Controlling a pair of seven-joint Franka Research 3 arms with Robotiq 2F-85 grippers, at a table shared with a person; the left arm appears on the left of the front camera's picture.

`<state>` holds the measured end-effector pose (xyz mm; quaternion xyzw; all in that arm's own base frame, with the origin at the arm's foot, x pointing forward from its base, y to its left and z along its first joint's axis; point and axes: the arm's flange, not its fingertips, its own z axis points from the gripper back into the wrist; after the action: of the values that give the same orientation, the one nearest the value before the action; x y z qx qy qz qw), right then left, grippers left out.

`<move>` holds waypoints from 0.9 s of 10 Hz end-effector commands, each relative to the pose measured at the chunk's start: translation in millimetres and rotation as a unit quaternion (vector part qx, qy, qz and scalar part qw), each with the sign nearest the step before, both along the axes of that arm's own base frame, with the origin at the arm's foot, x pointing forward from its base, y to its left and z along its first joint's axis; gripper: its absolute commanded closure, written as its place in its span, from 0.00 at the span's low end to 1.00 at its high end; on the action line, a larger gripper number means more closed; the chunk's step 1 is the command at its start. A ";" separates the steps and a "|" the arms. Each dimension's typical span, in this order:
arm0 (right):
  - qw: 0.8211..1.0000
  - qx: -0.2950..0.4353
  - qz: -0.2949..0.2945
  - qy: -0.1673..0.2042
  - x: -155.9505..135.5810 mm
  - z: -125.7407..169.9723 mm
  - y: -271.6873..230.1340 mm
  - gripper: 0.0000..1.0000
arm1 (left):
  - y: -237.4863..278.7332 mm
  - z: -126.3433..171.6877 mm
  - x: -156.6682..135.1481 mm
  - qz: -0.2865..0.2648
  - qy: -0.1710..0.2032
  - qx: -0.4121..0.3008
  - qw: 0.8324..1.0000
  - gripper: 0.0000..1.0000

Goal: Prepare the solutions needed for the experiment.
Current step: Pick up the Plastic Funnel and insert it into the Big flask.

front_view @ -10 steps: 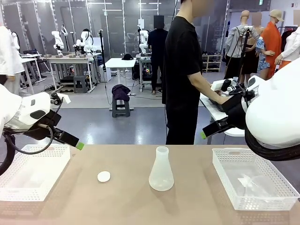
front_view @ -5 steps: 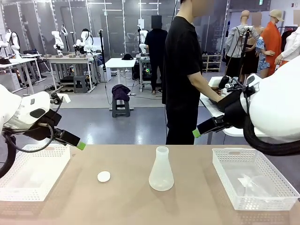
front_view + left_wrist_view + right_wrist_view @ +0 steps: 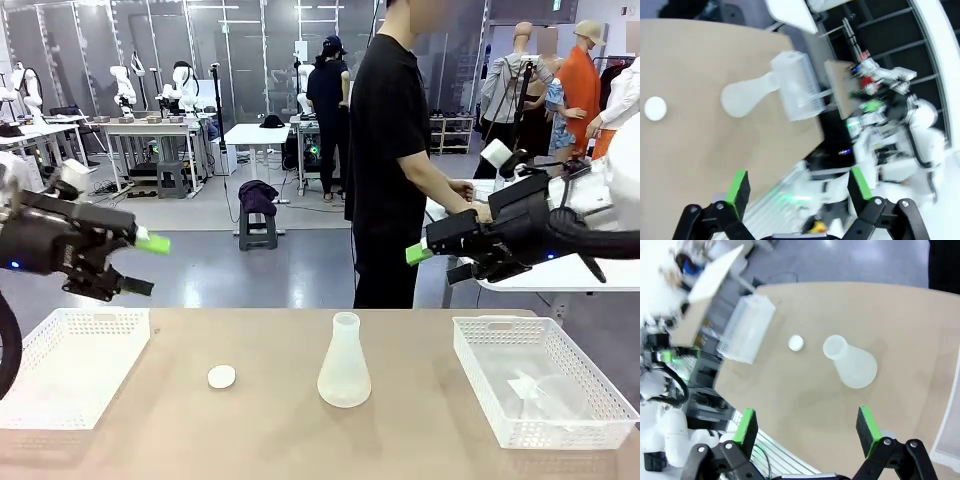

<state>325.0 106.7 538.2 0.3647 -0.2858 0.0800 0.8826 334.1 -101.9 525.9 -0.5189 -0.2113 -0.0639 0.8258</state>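
A frosted conical flask (image 3: 344, 364) stands upright at the table's middle, with a small white round cap (image 3: 221, 376) lying to its left. The solutions are out of view; I see no coloured liquid through the flask's wall. My left gripper (image 3: 147, 265) hovers open, high over the left basket. My right gripper (image 3: 436, 264) hovers open above the table, right of the flask. The left wrist view shows the flask (image 3: 747, 95), the cap (image 3: 655, 108) and open green-padded fingers (image 3: 738, 187). From the right wrist I see the flask (image 3: 851, 363), the cap (image 3: 796, 342) and open fingers (image 3: 865, 429).
A white mesh basket (image 3: 70, 345) sits at the table's left. Another basket (image 3: 490, 370) at the right holds clear plastic items. A person in a black shirt (image 3: 388, 150) stands beyond the far edge, turned toward a side table.
Both arms swung upward. The left gripper rose from the basket's corner and now points right. The right gripper rose and reached further left. Flask and cap stayed put.
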 end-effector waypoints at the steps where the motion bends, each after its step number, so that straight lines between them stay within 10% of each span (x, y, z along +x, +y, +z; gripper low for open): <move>1: 0.994 0.089 -0.019 0.056 -21.2 -10.0 -7.6 0.00 | 10.8 -1.7 3.2 0.031 0.040 -0.090 0.995 0.00; 9: 0.948 0.271 -0.049 0.161 -10.1 -30.8 -11.4 0.00 | 23.8 -22.4 4.4 -0.067 0.059 -0.210 0.974 0.00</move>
<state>326.4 94.6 521.3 0.5824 -0.1617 -0.1139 0.7884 339.3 -76.5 507.7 -0.6914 -0.1324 -0.0332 0.7094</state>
